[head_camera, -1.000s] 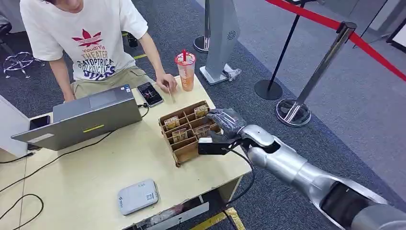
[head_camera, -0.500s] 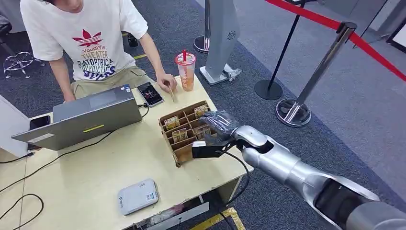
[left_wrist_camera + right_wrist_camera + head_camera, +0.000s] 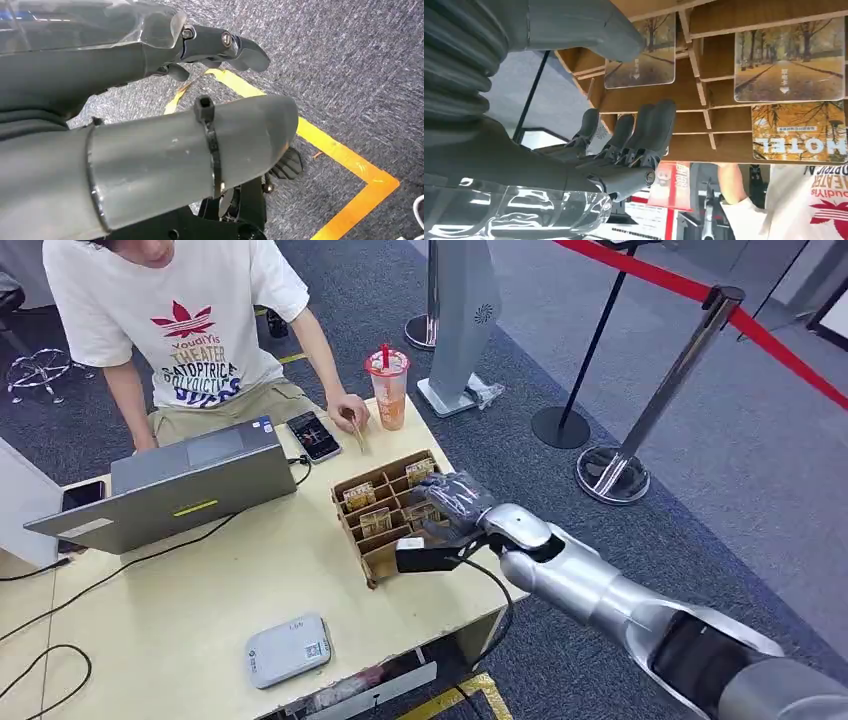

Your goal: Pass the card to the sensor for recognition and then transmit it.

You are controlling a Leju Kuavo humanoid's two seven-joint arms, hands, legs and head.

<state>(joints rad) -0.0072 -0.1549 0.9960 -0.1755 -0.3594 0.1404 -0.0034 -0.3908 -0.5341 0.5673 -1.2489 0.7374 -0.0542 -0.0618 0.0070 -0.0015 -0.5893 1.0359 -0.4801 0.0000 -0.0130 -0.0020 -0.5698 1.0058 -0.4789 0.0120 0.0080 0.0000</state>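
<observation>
Head view shows the right hand point(image 3: 455, 505) now further left than one second ago, over the near-right cells of the cardboard card rack point(image 3: 372, 558). Its dark fingers point(image 3: 644, 135) are extended and a little apart above the cells, and they hold nothing. The cards point(image 3: 789, 60) with the autumn tree picture stand in the rack's cells, none lifted. The left hand point(image 3: 150, 120) hangs over grey carpet with yellow tape point(image 3: 350, 160); I cannot tell if it is open. The rack stands on a pale wooden table point(image 3: 200, 600), near a grey laptop point(image 3: 190, 485), a white card reader point(image 3: 288, 649) and a drink cup point(image 3: 388, 388). A person point(image 3: 180, 330) sits behind the table. Stanchions point(image 3: 640, 430) with red rope stand to the right.
</observation>
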